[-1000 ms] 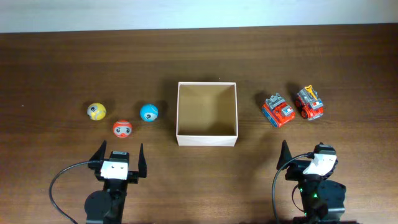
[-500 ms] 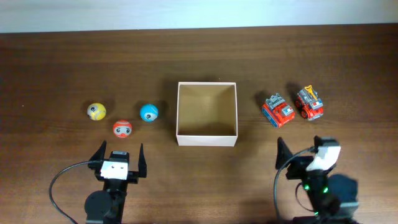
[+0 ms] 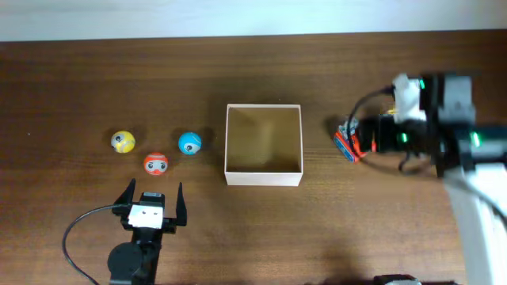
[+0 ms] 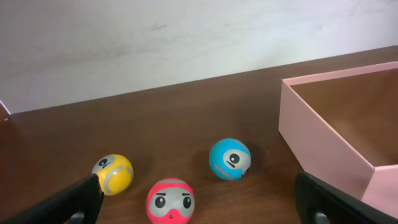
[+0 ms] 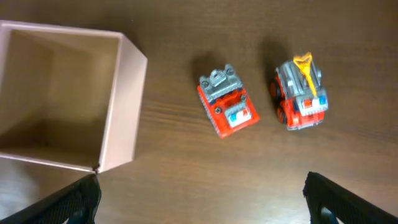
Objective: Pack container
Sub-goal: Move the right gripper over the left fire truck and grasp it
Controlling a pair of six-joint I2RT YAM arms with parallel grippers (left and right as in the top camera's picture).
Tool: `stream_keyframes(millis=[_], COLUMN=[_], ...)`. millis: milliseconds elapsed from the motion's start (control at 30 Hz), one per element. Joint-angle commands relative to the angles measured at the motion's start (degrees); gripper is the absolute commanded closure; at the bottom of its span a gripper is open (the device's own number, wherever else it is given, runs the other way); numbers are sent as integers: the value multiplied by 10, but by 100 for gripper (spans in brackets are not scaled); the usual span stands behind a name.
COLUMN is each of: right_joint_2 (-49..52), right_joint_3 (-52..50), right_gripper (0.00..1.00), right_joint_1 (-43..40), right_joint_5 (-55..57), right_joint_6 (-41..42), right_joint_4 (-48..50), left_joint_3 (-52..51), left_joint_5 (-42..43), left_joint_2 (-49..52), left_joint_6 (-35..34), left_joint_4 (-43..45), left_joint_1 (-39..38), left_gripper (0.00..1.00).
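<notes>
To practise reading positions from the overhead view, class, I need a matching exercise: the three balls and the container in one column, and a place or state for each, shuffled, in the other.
Column A
1. yellow ball
2. blue ball
3. red ball
4. container

Column B
a. open-topped and empty
b. the ball closest to the container
c. the ball farthest from the container
d. the ball nearest the left gripper

Pairs: 1-c, 2-b, 3-d, 4-a
</notes>
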Motion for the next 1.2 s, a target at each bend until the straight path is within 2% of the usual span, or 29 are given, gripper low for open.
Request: stream_keyframes(millis=[0,133,300,467,1167], right_joint_2=[71,144,210,254,380], right_joint_3=[23,23,23,23,20], right_gripper=[1,1,1,1,1], right_joint_1=[3,2,2,2,-5], right_joint_5=[7,7,11,11,9], right_joint_6=[-108,-177,-183,-222,-222], right_joint_4=[-10,-7,28,52,87], left_joint_3=[-3,-3,-3,-3,-3], left_joint_5=[6,6,6,6,6], left_joint_2=[-4,-4,-4,-4,-4], left_joint_6=[7,7,7,7,7], left_joint_4=[1,1,1,1,1], left_joint_1=[3,3,3,3,3], left_gripper=[1,1,1,1,1])
